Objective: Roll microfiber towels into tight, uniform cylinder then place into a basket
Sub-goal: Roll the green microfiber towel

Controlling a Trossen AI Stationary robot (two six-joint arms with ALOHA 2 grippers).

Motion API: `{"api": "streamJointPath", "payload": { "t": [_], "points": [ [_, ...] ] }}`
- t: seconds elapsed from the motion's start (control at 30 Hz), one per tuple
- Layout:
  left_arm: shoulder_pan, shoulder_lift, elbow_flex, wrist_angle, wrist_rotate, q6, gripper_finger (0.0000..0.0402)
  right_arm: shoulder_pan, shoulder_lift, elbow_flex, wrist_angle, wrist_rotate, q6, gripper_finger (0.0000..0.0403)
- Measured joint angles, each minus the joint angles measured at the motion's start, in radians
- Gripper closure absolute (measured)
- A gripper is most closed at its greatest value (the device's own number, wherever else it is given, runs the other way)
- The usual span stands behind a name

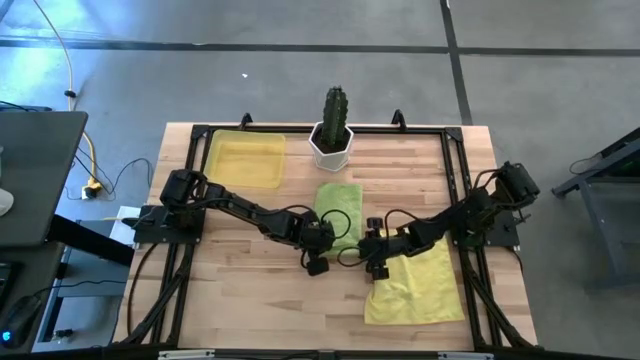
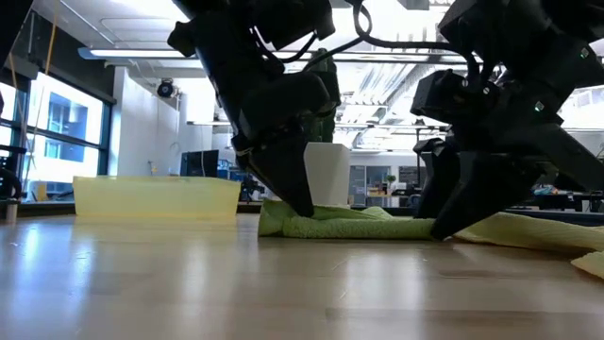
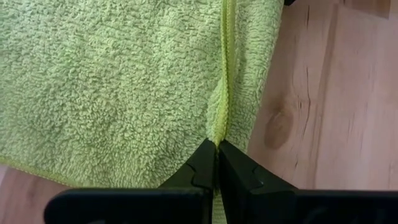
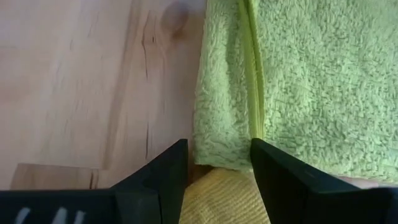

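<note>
Towels wait mid-table as both arms meet at the near edge of the green cloth. Nearest the table's front, one pale yellow towel point(image 1: 418, 285) lies spread and rumpled under the right arm. Just beyond it, one lime green towel point(image 1: 341, 208) lies flat at mid-table, its near corner overlapping the yellow one. The left gripper point(image 3: 217, 163) is pinched tight on the green towel's stitched hem, a small ridge of cloth drawn up between its closed fingers. The right gripper point(image 4: 219, 163) stands with jaws spread, straddling the same hem at the cloth's corner and holding nothing. Both cloths look light, soft and floppy, likely to sag and unroll unless kept taut; the firm stitched hem at a corner seems the surest place to take hold. Farther back stands one white pot point(image 1: 331, 147) with a cactus. At the far left corner sits one shallow yellow basket point(image 1: 246, 160), holding no towel. Count: two towels, one basket, two grippers.
</note>
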Motion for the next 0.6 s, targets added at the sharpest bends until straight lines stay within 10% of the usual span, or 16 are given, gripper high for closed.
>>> {"api": "streamJointPath", "payload": {
  "t": [0.6],
  "points": [
    [-0.003,-0.003,0.000,-0.017,-0.145,0.194,0.0281,-0.021,0.075,0.006,0.031,0.001,0.050,0.0347]
  ]
}}
